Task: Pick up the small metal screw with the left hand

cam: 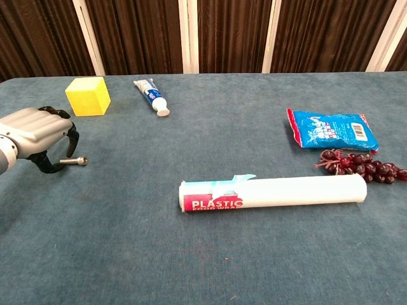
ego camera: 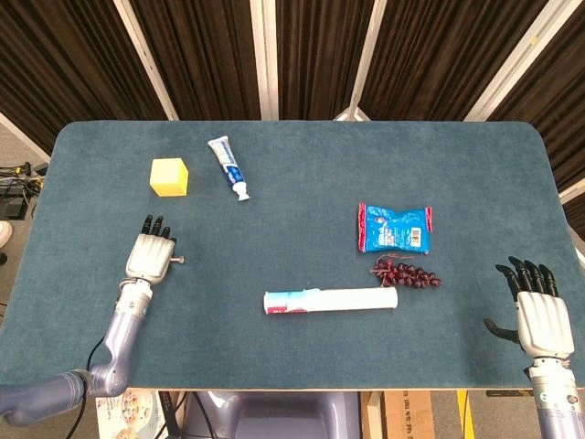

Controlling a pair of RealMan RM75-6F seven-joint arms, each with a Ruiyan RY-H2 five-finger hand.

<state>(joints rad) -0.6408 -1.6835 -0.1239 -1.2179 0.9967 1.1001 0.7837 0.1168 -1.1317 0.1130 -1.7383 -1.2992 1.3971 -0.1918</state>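
Grasp stage, by our reading: the left hand [cam: 35,130] sits near the left edge of the table [ego camera: 302,174], fingers curled down around one end of the screw [cam: 73,162]. In the chest view the screw appears pinched and slightly tilted, its head end poking out to the hand's right, low over the cloth. We cannot tell whether it is fully clear of the surface. We judge the next move to be a straight lift with steady finger pressure, since so small a part could slip. The right hand [ego camera: 541,311] is held above the table's near right corner, fingers spread, holding nothing.
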